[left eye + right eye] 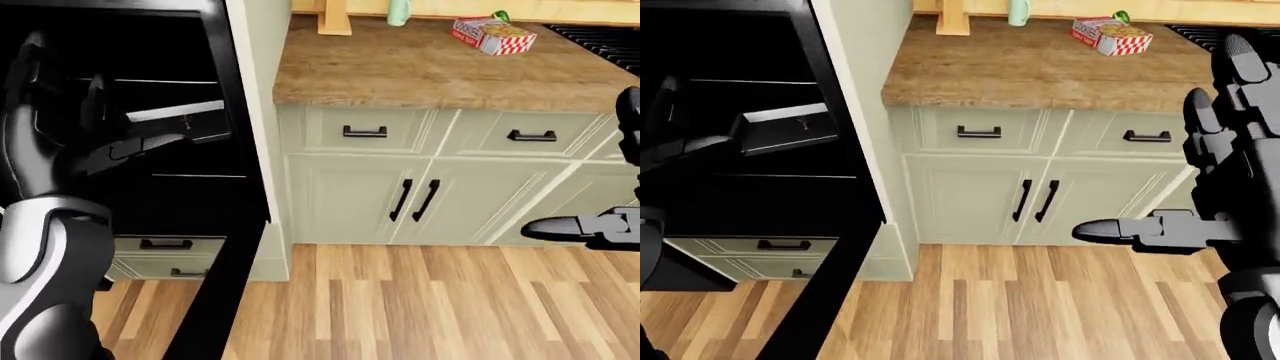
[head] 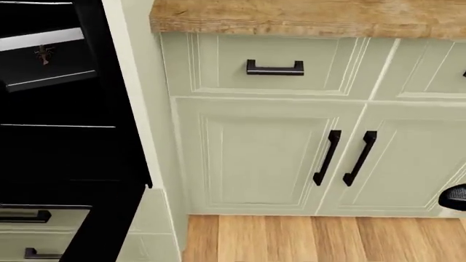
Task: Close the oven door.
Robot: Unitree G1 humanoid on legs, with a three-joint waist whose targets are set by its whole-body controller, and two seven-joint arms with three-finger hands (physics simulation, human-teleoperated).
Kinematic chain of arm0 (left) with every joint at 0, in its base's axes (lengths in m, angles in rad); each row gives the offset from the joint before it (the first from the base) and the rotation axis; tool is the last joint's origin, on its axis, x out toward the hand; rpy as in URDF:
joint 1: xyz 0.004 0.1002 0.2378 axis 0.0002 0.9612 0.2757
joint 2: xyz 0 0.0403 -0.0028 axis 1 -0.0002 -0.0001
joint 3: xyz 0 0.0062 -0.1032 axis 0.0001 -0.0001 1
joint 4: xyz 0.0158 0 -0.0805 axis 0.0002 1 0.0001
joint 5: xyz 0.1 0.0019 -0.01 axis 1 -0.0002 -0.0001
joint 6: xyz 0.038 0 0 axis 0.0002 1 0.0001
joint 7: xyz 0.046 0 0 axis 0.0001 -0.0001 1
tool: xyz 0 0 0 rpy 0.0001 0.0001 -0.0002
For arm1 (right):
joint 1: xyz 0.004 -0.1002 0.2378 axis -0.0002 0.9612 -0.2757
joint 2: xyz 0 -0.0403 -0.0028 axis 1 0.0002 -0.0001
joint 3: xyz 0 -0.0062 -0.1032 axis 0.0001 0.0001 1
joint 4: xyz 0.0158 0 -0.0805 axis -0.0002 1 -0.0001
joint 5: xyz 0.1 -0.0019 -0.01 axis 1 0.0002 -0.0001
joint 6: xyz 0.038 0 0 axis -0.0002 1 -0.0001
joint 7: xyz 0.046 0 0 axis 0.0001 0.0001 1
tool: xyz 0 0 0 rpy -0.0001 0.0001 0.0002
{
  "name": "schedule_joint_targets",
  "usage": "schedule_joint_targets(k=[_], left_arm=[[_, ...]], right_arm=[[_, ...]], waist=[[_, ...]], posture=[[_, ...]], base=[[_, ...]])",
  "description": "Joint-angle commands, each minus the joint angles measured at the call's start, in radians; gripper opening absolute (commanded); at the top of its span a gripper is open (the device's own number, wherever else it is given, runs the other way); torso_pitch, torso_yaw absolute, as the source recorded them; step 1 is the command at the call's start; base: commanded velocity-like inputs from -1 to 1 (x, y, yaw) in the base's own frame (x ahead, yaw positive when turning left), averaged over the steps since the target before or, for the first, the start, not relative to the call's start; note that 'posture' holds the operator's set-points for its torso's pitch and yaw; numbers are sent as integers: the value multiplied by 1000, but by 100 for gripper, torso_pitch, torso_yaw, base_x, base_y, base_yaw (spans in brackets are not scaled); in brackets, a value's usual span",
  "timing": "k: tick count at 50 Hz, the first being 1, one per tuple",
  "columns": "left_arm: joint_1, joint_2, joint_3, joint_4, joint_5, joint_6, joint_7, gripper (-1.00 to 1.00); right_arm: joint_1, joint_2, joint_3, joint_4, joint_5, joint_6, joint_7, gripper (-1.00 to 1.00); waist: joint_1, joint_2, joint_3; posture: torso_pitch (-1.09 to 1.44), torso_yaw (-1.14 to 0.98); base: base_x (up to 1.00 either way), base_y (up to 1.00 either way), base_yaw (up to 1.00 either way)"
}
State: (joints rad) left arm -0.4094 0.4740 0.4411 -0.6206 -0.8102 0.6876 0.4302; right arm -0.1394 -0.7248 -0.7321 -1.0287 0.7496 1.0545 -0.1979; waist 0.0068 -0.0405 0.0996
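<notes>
1. Glossy black oven door [image 1: 225,300] hangs open at left-eye view's lower left; its lower end is cut off by the frame.
2. Left hand [image 1: 60,127]: fingers spread, holding nothing, partly hiding the dark oven cavity [image 1: 180,187].
3. Right hand [image 1: 1200,195]: fingers apart, empty, cropped at the edge.
4. Rough wooden bench [image 1: 430,71] w/ red-white carton [image 1: 492,35]; pale green panelled cabinets [image 2: 255,153], black bar handles.

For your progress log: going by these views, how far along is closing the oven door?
Done: nothing yet. The oven door hangs open, its black edge slanting toward the floor, and the tray inside the oven shows.
In hand: the left hand is raised before the oven cavity with open fingers; the right hand is open, beside the cabinets.
Left: push the door shut.
</notes>
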Motion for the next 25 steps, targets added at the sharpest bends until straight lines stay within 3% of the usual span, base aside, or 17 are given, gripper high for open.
schedule_joint_targets(k=[1, 4, 5, 7, 11, 14, 19, 25], left_arm=[[-22, 19, 27, -30, 10, -43, -2, 100], [-25, 21, 30, -29, 5, -41, 0, 100], [-24, 21, 30, -28, 6, -44, -2, 100], [-21, 21, 28, -30, 10, -47, -4, 100], [-20, 15, 27, -34, 21, -59, -5, 100], [13, -14, 0, -14, 88, -89, -43, 100], [0, -34, -4, 35, 137, -89, -69, 100], [-15, -29, 7, 31, 129, -71, -60, 100]], right_arm=[[-9, 7, 4, -18, -119, -67, 30, 100], [-22, 25, -13, -18, -140, -59, 69, 100], [-25, 25, -19, -18, -131, -58, 69, 100], [-17, 23, -13, -18, -145, -64, 75, 100], [-16, 22, -8, -18, -166, -66, 79, 100], [24, 90, 39, -18, -257, -101, 123, 100], [34, 208, 62, -18, -421, -120, 268, 100], [21, 236, 70, -18, -495, -121, 344, 100]], waist=[[3, 4, -24], [-2, 53, -23], [-8, 20, -34], [-3, 22, -57], [1, 17, -60], [0, 16, -60], [-1, 18, -63], [-4, 23, -62]], posture=[[0, 0], [0, 0], [0, 0], [0, 0], [0, 0], [0, 0], [0, 0], [0, 0]], base=[[0, 0, 0], [0, 0, 0], [0, 0, 0], [0, 0, 0], [0, 0, 0], [0, 0, 0], [0, 0, 0], [0, 0, 0]])
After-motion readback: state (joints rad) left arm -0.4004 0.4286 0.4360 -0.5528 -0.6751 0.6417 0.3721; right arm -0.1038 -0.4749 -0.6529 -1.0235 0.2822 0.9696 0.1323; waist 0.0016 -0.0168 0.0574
